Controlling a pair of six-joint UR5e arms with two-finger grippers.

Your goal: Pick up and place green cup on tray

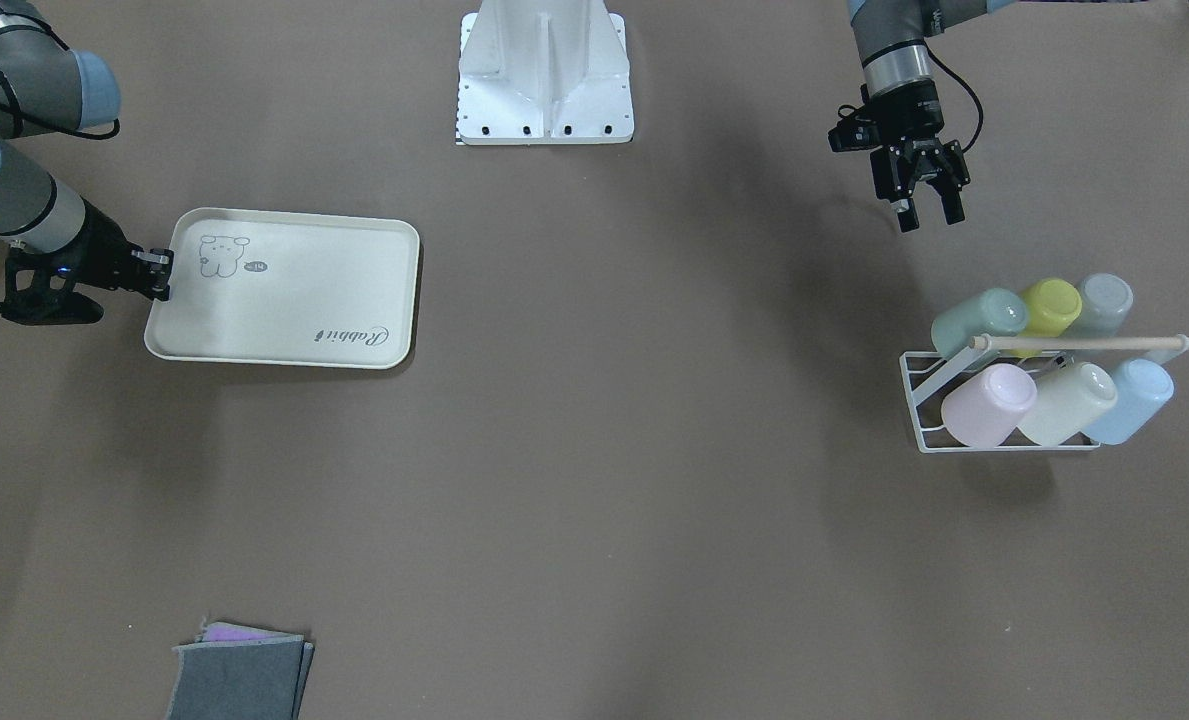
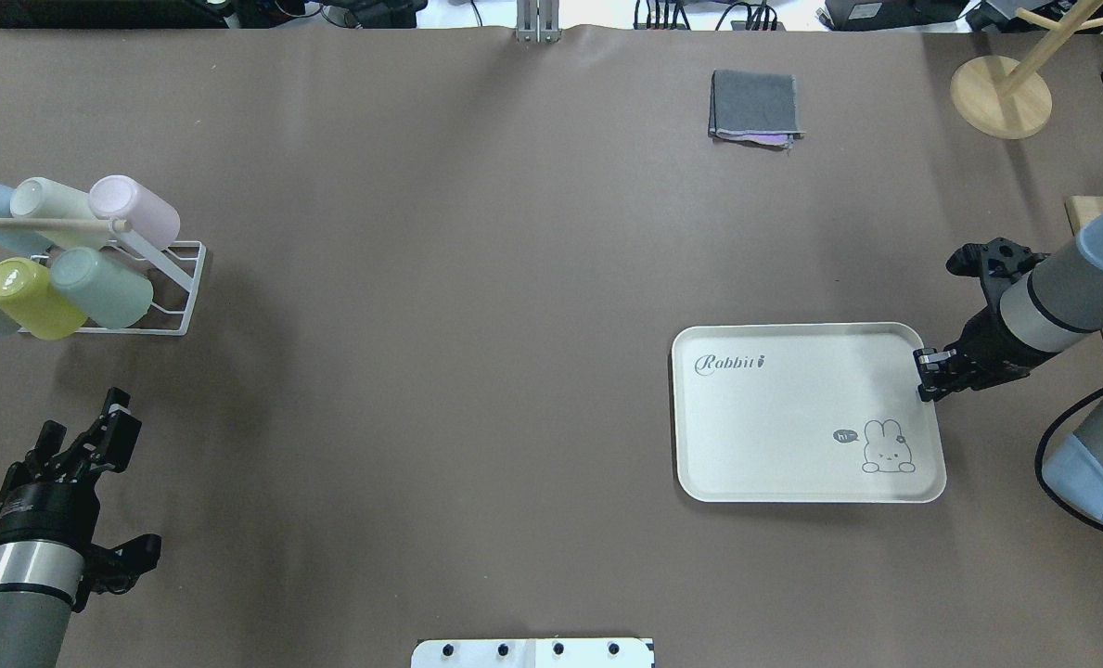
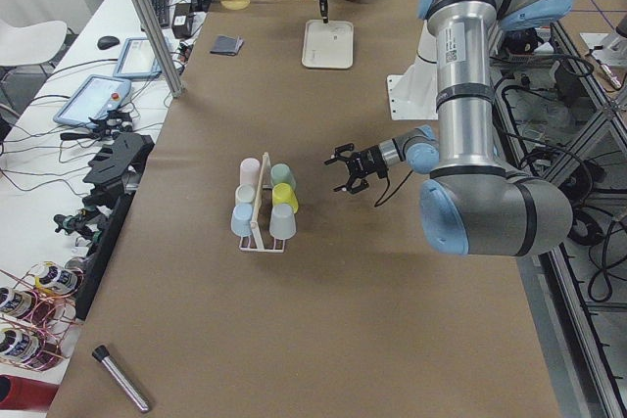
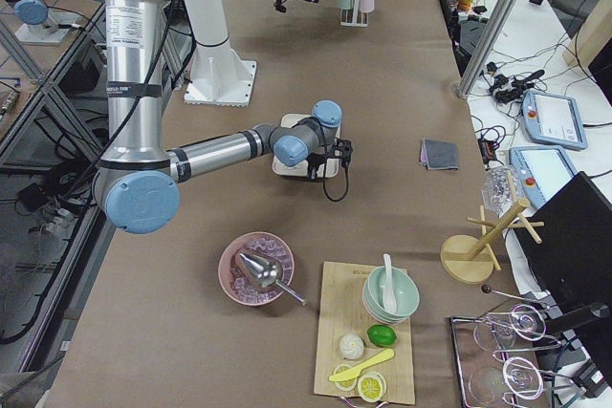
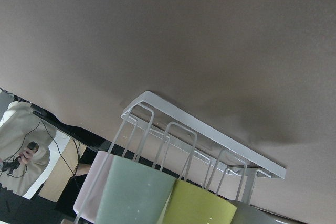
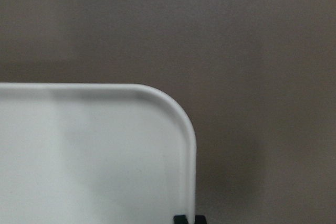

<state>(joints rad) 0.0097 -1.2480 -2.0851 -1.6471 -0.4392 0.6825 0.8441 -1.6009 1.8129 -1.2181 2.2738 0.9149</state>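
Note:
The green cup (image 1: 979,318) (image 2: 101,286) lies on its side in a white wire rack (image 1: 1004,445), at the end of the row next to a yellow-lime cup (image 1: 1050,303). In the left wrist view the green cup (image 5: 136,195) fills the bottom edge. My left gripper (image 1: 929,218) (image 2: 87,422) hovers open and empty a short way from the rack, on the robot's side of it. The cream-white tray (image 1: 294,330) (image 2: 774,445) is being lifted off the table. My right gripper (image 1: 161,275) (image 2: 924,376) is shut on the tray's short rim (image 6: 186,145) near the rabbit drawing.
The rack also holds pink, cream, blue and grey cups under a wooden rod (image 1: 1084,343). A folded grey cloth (image 2: 755,107) lies at the table's far side. A wooden stand (image 2: 1001,93) is at the far right. The white robot base (image 1: 544,70) sits between the arms.

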